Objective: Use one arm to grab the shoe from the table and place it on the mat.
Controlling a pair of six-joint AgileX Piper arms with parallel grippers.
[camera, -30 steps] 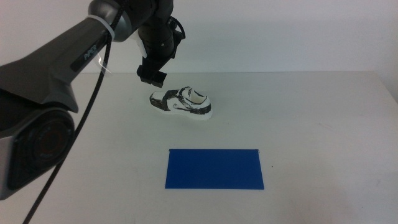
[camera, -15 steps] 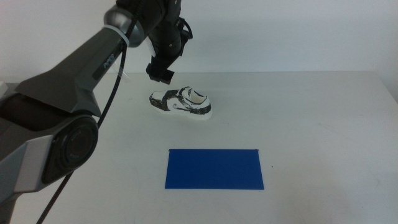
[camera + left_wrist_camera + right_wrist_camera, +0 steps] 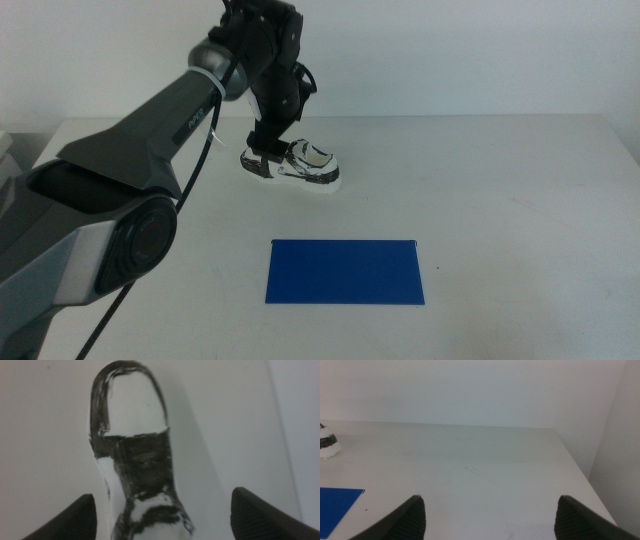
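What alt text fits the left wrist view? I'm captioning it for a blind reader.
The left gripper hangs with open jaws astride the shoe, a white sneaker with black marbled patches lying on the pale table. One jaw tip shows on each side of the shoe, neither touching it.

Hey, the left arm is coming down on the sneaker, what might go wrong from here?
1. The left gripper has its jaws open astride the sneaker, which sits off-centre toward one jaw in the left wrist view; closing could push or twist it.
2. From the middle view the gripper is over the end farther from the blue mat's middle, so the lifted shoe may tip.
The right gripper waits over the table.
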